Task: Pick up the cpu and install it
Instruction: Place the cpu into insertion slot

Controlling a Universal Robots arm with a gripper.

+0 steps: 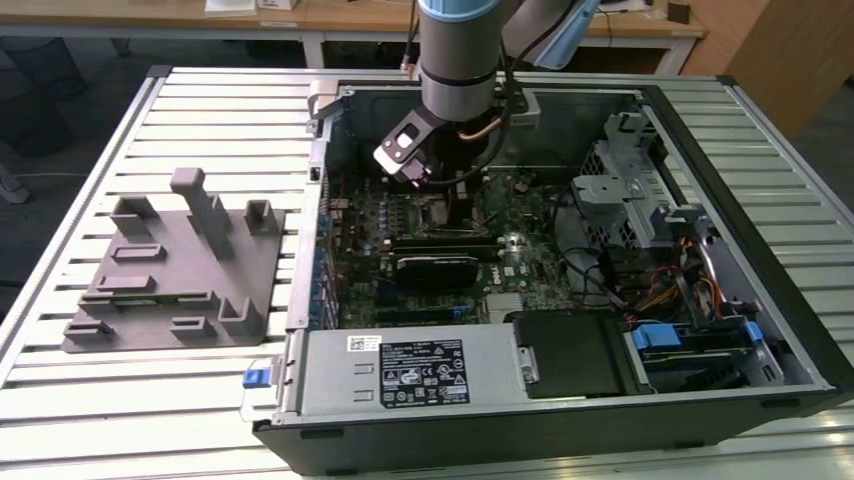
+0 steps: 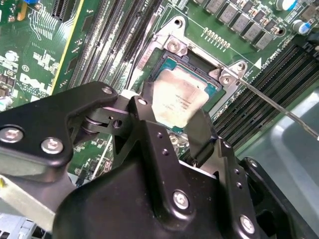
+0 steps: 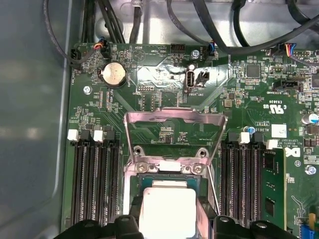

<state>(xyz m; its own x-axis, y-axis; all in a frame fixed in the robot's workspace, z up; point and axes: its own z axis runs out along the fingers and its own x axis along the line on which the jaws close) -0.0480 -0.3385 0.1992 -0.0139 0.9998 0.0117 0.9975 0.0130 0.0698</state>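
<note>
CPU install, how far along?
Pick looks done: the cpu is between the opening fingers of the gripper, inside the computer case. In hand: the cpu is being released right at the socket; whether it is fully seated I cannot tell. Left: the load plate stands flipped open, not closed over the cpu.

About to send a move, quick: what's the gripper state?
Gripper: opening to release the cpu, over the socket.
</note>
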